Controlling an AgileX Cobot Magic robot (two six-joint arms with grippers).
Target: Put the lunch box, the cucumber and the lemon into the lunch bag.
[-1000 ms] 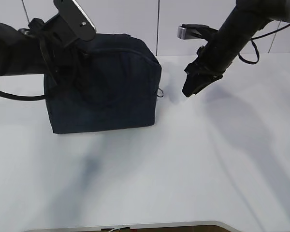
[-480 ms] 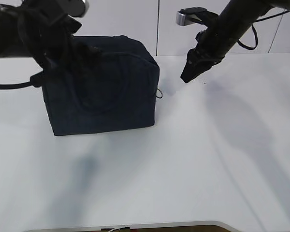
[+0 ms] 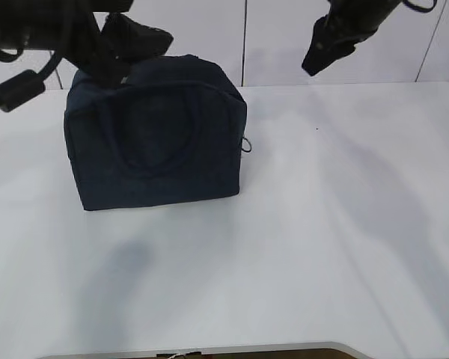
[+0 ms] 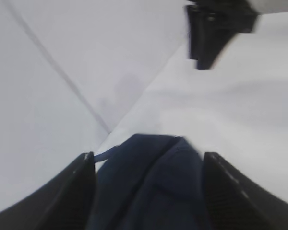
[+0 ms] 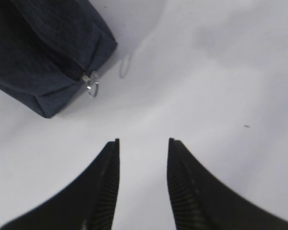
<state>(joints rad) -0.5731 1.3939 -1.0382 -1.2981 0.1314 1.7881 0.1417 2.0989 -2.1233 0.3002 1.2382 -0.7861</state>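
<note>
The dark navy lunch bag stands on the white table, left of centre, with its top shut. Its silver ring pull hangs at the right end and also shows in the right wrist view. My left gripper hovers just above the bag's back top edge. Its jaws are wide open, and the bag's top shows between them. My right gripper is open and empty, high above the table to the right of the bag. The lunch box, cucumber and lemon are out of view.
A white panelled wall rises behind the table. The right gripper also shows at the top of the left wrist view. The table's front edge runs along the bottom.
My right gripper has risen and drawn back from beside the bag's right end. My left arm has lifted from the bag's left side to above its top.
</note>
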